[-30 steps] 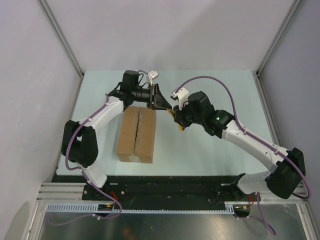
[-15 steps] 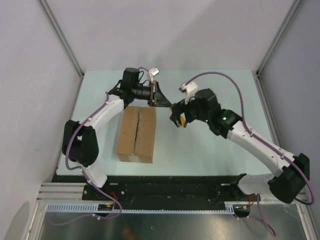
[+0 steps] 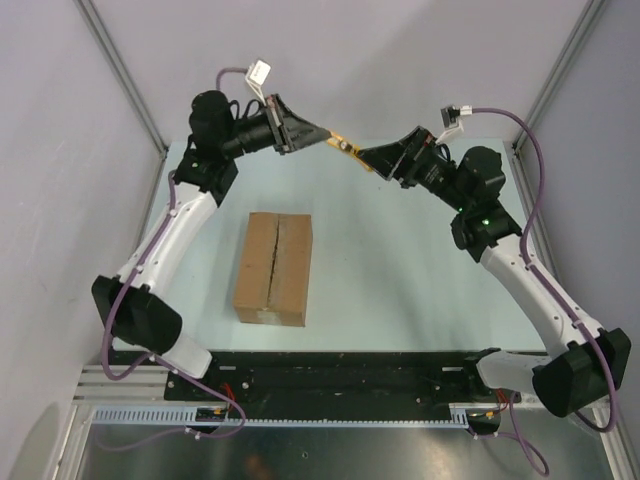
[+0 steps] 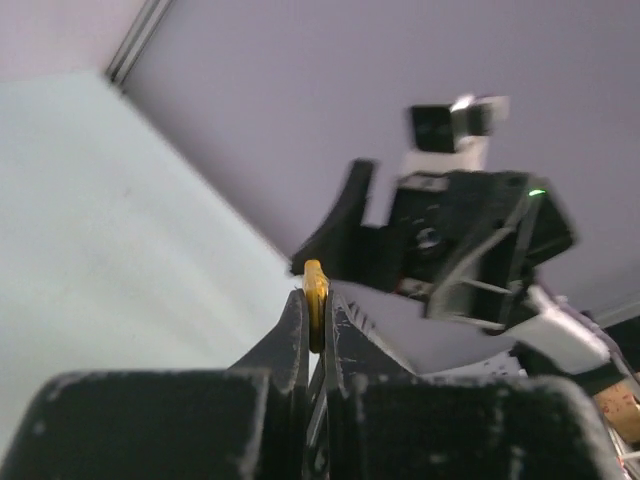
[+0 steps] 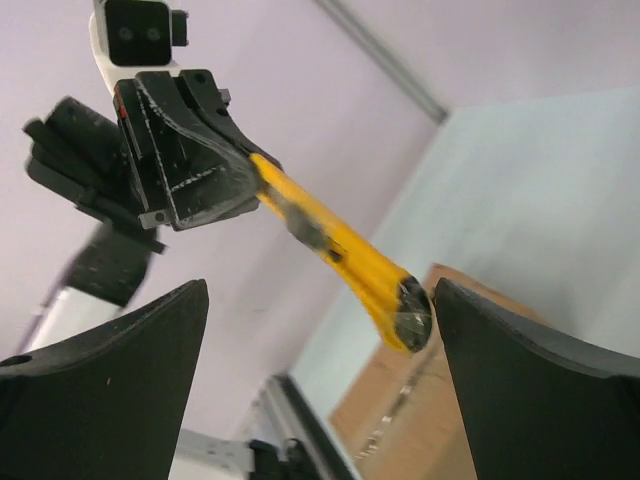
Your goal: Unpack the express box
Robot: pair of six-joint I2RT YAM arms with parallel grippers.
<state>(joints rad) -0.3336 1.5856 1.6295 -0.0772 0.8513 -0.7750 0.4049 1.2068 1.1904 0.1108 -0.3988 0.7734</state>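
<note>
Reckoning on light, stiff-ish cardboard for the express box (image 3: pixel 274 268) lying shut on the surface (image 3: pixel 410 280), best grabbed by a flap edge at the centre seam, with left hand (image 3: pixel 322 137) pinching the yellow knife (image 3: pixel 349 149) and right hand (image 3: pixel 372 156) spread wide round its end.

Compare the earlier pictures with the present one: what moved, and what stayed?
The left tool rose, moved back and shut on the yellow plastic utility knife; the right tool rose too, opened and released it. The brown cardboard express box stayed put, flaps closed.
</note>
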